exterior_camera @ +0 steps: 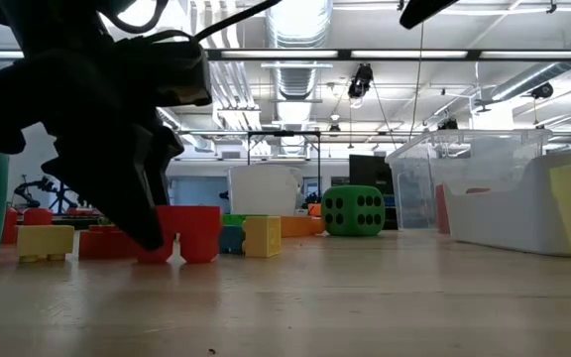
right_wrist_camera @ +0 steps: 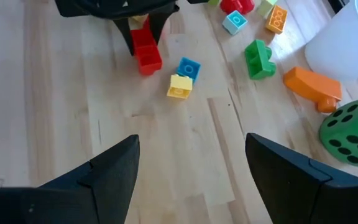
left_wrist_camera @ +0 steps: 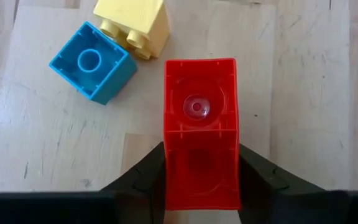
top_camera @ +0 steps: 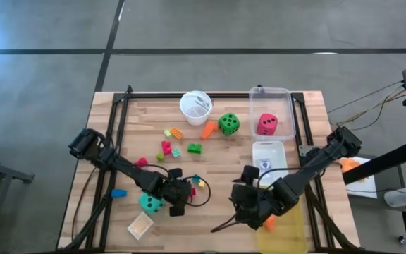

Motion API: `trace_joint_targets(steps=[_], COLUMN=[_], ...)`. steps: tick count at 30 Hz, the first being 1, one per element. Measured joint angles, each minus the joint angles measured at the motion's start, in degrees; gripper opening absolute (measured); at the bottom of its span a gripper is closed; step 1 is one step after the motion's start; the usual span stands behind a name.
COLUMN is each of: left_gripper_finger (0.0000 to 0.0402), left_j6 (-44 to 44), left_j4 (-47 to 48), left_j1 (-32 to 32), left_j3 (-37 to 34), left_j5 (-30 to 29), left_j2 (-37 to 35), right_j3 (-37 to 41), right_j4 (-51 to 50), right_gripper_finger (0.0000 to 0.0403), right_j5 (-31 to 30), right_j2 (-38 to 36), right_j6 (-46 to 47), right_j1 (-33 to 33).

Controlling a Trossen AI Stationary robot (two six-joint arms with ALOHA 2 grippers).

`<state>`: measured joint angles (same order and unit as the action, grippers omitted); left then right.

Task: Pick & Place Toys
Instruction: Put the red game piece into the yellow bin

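Note:
My left gripper (top_camera: 187, 190) is at the table's near middle, shut on a red block (left_wrist_camera: 201, 124). Just beyond the red block lie a blue block (left_wrist_camera: 92, 62) and a yellow block (left_wrist_camera: 135, 25). A teal die (top_camera: 151, 204) stands on the table beside the left gripper. My right gripper (right_wrist_camera: 191, 168) hangs open over bare wood near the yellow bin (top_camera: 287, 229), with nothing between its fingers. The green die (top_camera: 229, 124) sits at the far middle. The red-pink die (top_camera: 267, 124) lies in the clear bin (top_camera: 287, 95). My left gripper pinches the red block's two long sides (left_wrist_camera: 169, 168) between its two fingers, at the end nearest the wrist. The fingers (left_wrist_camera: 145, 180) slant down from the table's left. The block's hollow underside faces the wrist and its length runs on ahead. In the low view the block (exterior_camera: 188, 233) stands on the table.
A white cup (top_camera: 195, 107) stands at the far middle, and an orange block (top_camera: 208, 129) and a green block (top_camera: 194, 148) lie near it. Several small blocks lie left of centre. A tan tile (top_camera: 140, 225) lies at the near left and a white tray (top_camera: 268, 155) at the right.

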<state>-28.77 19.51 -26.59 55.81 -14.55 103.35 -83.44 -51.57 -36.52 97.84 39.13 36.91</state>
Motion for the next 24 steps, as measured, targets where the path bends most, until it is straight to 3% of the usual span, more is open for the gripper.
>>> trace_joint_targets(steps=[12, 19, 24], left_gripper_finger=[0.0133, 0.0133, 0.0133], left_j6=[-0.21, 1.21, 1.91], left_j4=[0.3, -0.87, -8.77], left_j1=[0.0, -0.23, -0.7], left_j3=[1.08, 2.33, 2.12], left_j5=[5.6, 10.17, 14.46], left_j2=[-0.96, -9.11, -16.92], right_j3=[0.09, 0.33, 0.35], right_j4=[4.44, 13.89, 23.18], right_gripper_finger=[0.0286, 0.0286, 0.0286], right_j5=[-2.54, -2.74, -5.41], right_j2=[0.02, 0.2, 1.47], right_j6=[-0.92, -14.48, -26.71], right_j1=[2.71, 3.87, 4.0])
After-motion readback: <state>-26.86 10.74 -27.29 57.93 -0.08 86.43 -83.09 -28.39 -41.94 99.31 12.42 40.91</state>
